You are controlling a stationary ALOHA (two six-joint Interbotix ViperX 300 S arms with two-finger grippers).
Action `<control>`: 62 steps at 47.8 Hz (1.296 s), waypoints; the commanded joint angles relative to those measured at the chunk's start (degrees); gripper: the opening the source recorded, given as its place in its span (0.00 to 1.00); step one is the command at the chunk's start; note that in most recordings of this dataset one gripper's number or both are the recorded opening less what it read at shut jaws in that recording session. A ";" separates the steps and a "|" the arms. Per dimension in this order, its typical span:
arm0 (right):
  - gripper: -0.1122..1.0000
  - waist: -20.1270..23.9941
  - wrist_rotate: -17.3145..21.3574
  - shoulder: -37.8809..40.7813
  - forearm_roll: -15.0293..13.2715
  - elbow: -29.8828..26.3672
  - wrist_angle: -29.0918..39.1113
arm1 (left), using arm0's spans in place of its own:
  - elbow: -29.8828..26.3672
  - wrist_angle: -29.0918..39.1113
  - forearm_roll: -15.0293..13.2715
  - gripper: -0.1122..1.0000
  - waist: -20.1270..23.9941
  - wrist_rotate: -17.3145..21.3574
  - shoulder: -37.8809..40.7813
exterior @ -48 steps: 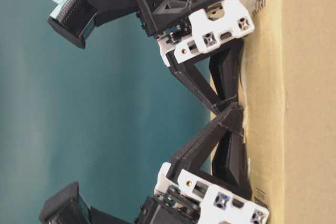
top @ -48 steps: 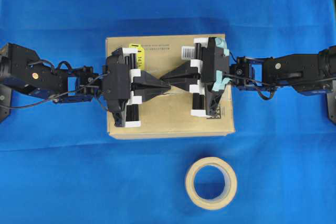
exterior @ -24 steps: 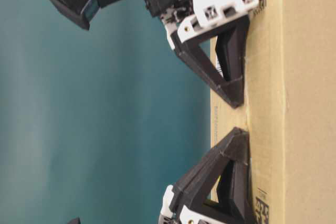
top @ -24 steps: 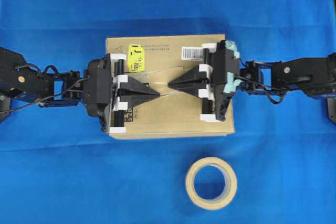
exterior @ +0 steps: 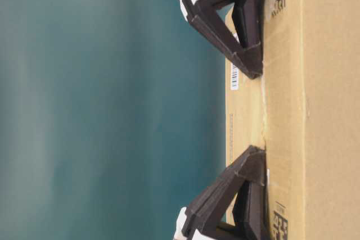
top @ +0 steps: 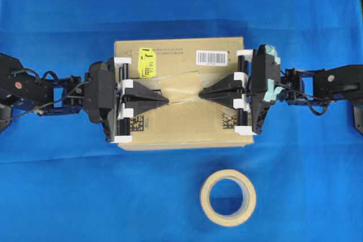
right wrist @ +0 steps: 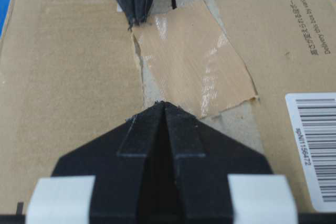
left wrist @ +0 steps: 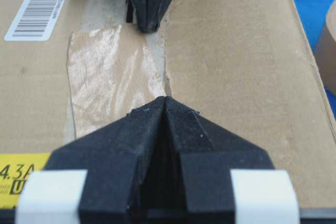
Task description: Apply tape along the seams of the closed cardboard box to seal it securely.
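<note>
The cardboard box (top: 181, 92) sat mid-table on the blue cloth (top: 181, 4), top face up, yellow sticker (top: 147, 62) and white barcode label (top: 211, 57) along its far edge, two black square codes (top: 134, 123) nearer the front edge. The tape (top: 182, 86) — a tan-brown glossy piece — lay flat on the box top in the middle, skewed a bit, covering part of the seams (left wrist: 167, 74) where pale torn residue edged the flap line. Left gripper (top: 165, 100) reached in from the left side, jaws pressed fully together into one point, nothing between them, tip on the box top at the tape's left end. Right gripper (top: 202, 91) mirrored it from the right, jaws likewise pinched together and empty, tip at the tape's right end. The two tips faced each other, apart, with the tape lying between them. In the left wrist view the tape (left wrist: 113, 80) showed a fine ribbed sheen, lying over the seam line, the right gripper's tip (left wrist: 150, 24) at its far end. The right wrist view showed the tape (right wrist: 191, 66) with a ragged corner near the barcode. The table-level view showed both tips — one (exterior: 254, 71) and the other (exterior: 256, 155) — low against the box top. The beige tape roll (top: 228, 198) lay flat on the cloth in front of the box, well apart from both arms.
</note>
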 commanded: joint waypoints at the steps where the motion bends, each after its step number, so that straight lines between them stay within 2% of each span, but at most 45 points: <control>1: 0.10 0.88 -0.62 -3.25 0.00 0.79 1.14 | 0.70 1.58 -0.09 0.10 -0.26 0.53 -2.11; 14: 0.10 0.79 -3.78 -18.28 -0.62 0.62 8.00 | -2.20 10.28 -0.09 0.10 -0.26 0.97 -15.38; 21: 0.10 0.88 -4.92 -25.75 -0.62 1.41 11.78 | -1.05 13.27 -0.09 0.10 -0.09 0.97 -22.68; 29: 0.10 0.79 -5.36 -34.89 -0.62 3.60 17.75 | 3.69 15.21 -0.09 0.10 0.18 0.97 -30.94; 43: 0.10 0.79 -5.36 -49.92 -0.62 8.09 31.99 | 12.22 21.53 0.00 0.10 0.53 0.88 -46.32; 54: 0.10 0.70 -5.10 -55.20 -0.53 14.85 32.61 | 18.90 23.47 0.09 0.10 0.53 0.79 -54.40; 62: 0.10 0.70 -4.83 -55.63 -0.62 18.54 32.26 | 21.45 25.22 0.09 0.10 0.53 0.79 -56.25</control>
